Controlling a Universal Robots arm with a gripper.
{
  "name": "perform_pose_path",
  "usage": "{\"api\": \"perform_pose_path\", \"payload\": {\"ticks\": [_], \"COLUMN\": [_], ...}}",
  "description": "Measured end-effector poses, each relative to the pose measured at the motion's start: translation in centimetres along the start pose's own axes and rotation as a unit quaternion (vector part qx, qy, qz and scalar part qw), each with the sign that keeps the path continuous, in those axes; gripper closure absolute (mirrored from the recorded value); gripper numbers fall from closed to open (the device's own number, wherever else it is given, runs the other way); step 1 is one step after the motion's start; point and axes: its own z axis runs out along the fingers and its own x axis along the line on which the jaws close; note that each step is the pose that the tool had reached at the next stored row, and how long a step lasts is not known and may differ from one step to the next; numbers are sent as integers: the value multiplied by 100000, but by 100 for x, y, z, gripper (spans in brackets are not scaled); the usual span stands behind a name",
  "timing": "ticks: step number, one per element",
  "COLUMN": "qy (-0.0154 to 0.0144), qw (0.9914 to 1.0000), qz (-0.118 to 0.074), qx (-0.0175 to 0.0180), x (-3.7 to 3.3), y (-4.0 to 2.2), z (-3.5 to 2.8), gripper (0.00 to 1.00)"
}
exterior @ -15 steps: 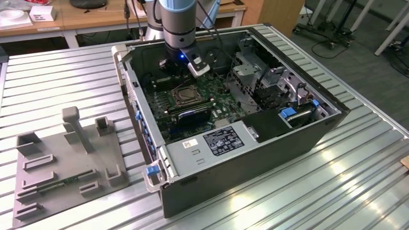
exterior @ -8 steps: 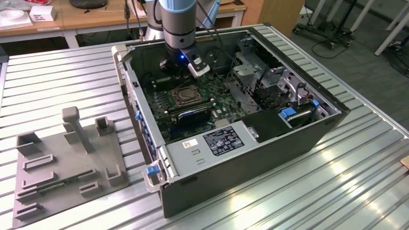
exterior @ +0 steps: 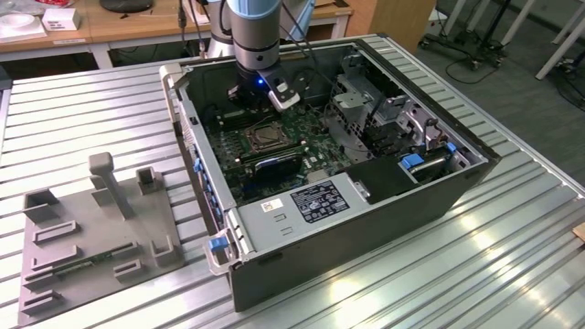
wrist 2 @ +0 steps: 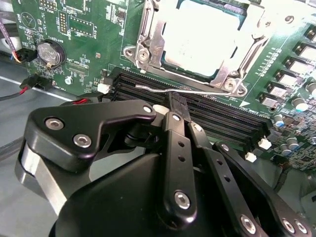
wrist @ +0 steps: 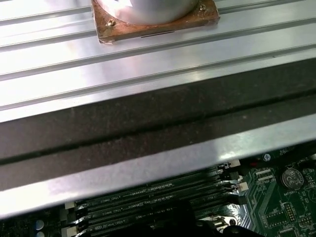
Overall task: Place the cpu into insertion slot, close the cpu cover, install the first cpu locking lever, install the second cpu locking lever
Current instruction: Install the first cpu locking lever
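Tabletop (exterior: pixel 439 274): ribbed aluminium slats, level. An open computer case (exterior: pixel 366 226) lies on its side on it, its far end near the tabletop's far edge. A grey fixture plate (exterior: pixel 92 253) lies flat just beside the case, toward the exterior view's left. In the first wrist view, a brown-edged mounting plate (wrist: pixel 153 24) sits on the slats.

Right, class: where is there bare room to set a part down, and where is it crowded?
Free: the ribbed table bordered by the grey fixture and the computer case on the exterior view's left; also the table along the case at the exterior view's right. Crowded: inside the case, with the gripper over the motherboard.
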Motion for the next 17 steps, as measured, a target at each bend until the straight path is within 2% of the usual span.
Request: {"api": "perform_pose_path", "payload": {"ticks": [5,11,14,17], "qy": [-111,-105,-55,-39], "qw": [99999,99999,99999,99999], "qz": [398,431,466,478], "qx": [72,54,-188,-256], "x": [-8,-9,-13,-17], "y": [2,3,14,27], "z": [2,-1,-44,-90], "gripper": [89,89,89,89]}}
